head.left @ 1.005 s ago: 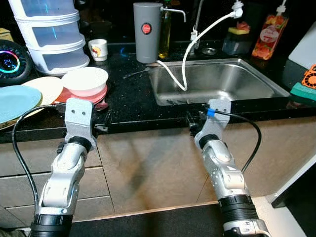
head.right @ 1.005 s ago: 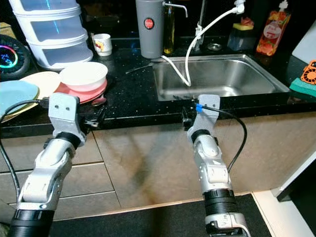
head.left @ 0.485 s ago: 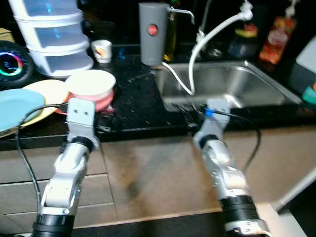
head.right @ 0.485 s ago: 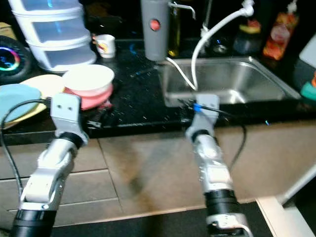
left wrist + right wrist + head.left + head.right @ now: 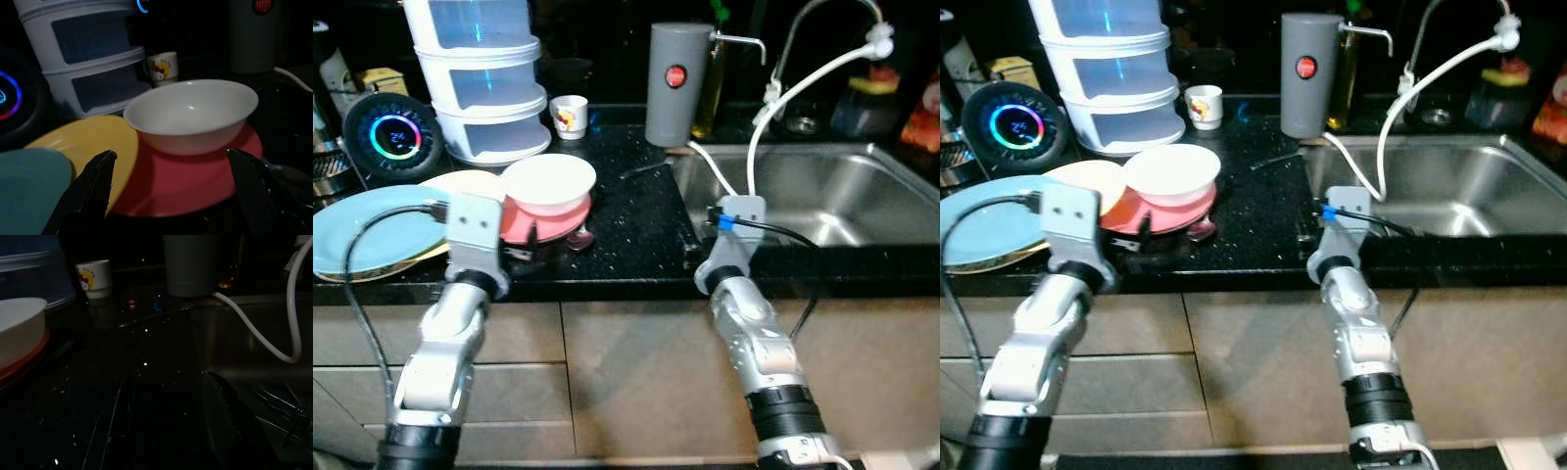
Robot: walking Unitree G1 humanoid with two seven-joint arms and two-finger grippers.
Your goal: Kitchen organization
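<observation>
Left wrist view: the left gripper [image 5: 171,196] has its fingers spread wide, low at the counter edge before the white bowl [image 5: 191,115], which sits on a red plate [image 5: 186,178]. The right gripper [image 5: 171,431], fingers also apart, hovers over the black countertop [image 5: 626,211] beside the sink [image 5: 822,191]. Farther back stand a small mug [image 5: 570,116] and grey canister [image 5: 671,83].

Both arms reach forward, left gripper [image 5: 171,196] spread wide, right gripper [image 5: 171,431] parted.
</observation>
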